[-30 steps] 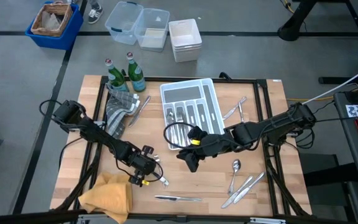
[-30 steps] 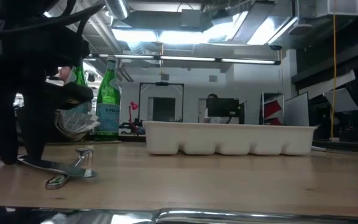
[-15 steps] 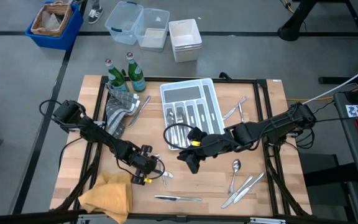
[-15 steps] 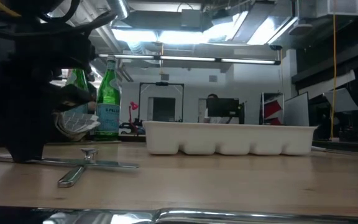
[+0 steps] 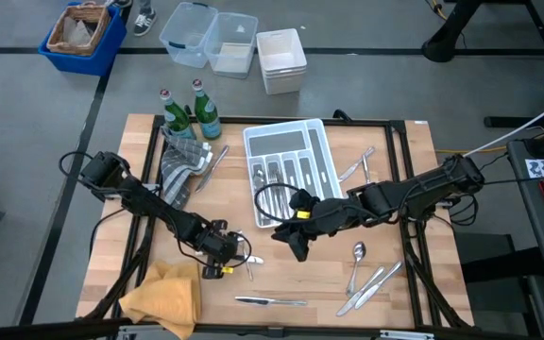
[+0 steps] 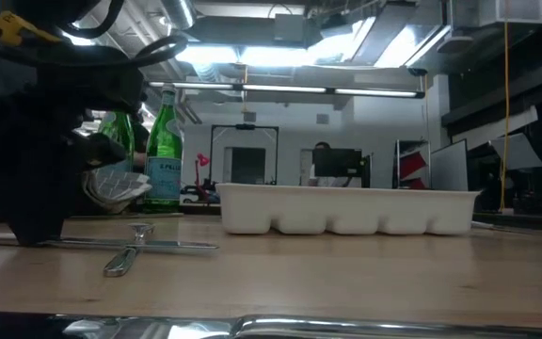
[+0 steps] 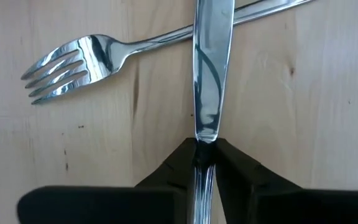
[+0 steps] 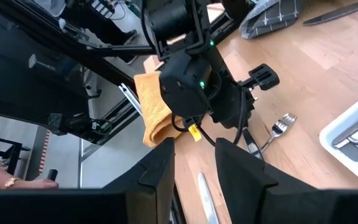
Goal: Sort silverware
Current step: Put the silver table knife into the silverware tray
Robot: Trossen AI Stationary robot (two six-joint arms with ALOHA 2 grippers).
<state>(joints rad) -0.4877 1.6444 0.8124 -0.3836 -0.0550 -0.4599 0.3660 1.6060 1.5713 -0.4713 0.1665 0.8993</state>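
left gripper pinches slim shiny steel knife near its middle | blade straight ahead, crossing silver fork | right gripper parted, empty, farther right

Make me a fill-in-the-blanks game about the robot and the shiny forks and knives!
The left gripper is pinching a ____.
The knife lies across a ____.
The white tray has silverware in it, and two green ____ stand near its far left corner.
The yellow cloth lies near the ____ arm.

Missing words: knife; fork; bottles; left
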